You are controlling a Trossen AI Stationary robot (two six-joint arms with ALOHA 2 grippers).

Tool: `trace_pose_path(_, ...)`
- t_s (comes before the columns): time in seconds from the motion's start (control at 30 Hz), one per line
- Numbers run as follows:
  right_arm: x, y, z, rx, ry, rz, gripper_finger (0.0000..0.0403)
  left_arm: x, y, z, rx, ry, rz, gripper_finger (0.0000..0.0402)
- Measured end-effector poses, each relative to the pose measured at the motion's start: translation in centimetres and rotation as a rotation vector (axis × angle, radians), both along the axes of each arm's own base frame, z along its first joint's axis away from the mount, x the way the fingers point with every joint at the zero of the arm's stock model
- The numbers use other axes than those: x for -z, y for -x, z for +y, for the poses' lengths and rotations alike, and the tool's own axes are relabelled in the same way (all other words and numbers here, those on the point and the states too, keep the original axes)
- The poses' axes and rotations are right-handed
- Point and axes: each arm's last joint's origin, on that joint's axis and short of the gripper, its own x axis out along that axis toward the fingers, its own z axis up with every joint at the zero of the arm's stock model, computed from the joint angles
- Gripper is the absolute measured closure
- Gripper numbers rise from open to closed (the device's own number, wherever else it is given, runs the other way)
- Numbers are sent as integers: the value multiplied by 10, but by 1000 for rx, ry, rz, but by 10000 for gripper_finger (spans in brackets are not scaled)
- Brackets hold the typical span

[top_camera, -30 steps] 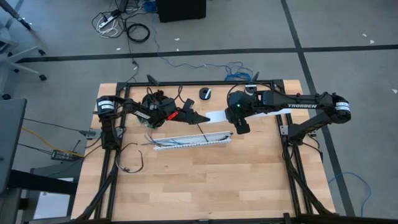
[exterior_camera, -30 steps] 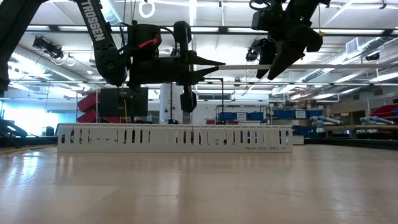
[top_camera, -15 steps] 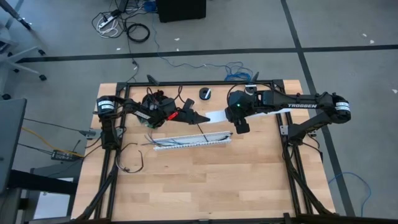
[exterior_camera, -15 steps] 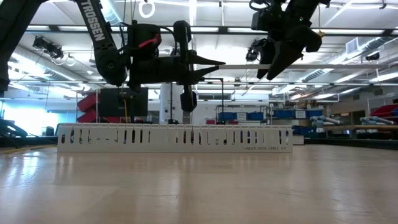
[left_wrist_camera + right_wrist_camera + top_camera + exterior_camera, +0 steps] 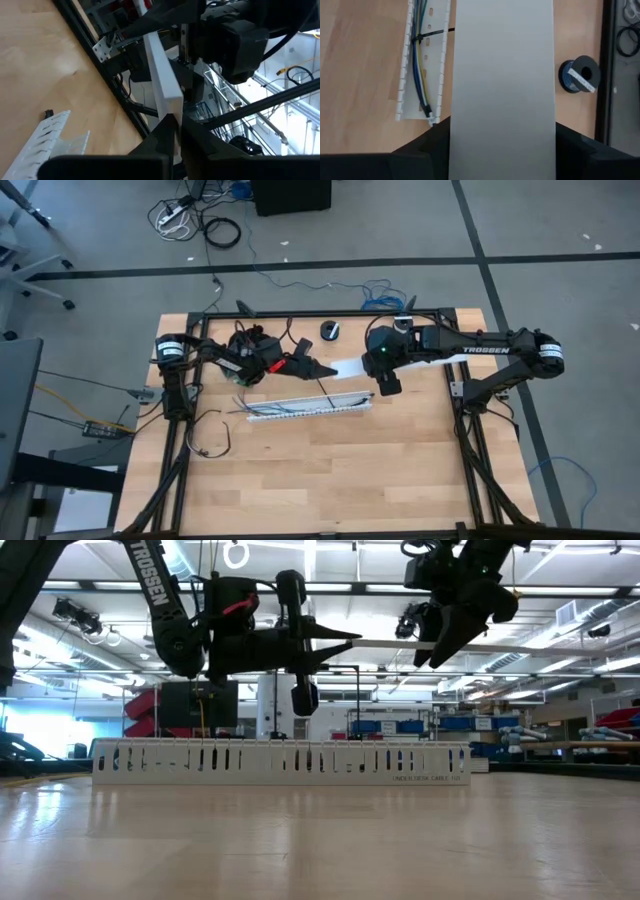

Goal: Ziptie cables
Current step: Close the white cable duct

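In the upper left of the right wrist frame, the cables (image 5: 418, 55) lie in the duct (image 5: 404, 75), soft, light, best gathered mid-run. Left tool (image 5: 173, 131) pinches the lid (image 5: 502, 85); right tool (image 5: 502, 150) straddles it widely.

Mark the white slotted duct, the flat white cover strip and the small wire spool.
white slotted duct (image 5: 280, 760), low view, middle of its side wall
flat white cover strip (image 5: 502, 85), right wrist view, middle of its face
wire spool (image 5: 580, 76), right wrist view, its flange
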Motion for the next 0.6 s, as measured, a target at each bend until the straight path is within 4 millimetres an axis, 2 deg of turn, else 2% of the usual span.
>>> trace_pose_path(0.33, 3, 4, 2, 26, -76, 37, 179, -4, 3, 3, 84, -105, -51, 334)
trace_pose_path(0.6, 7, 11, 3, 76, -111, 113, 178, 10, 10, 12, 229, -287, -1, 318)
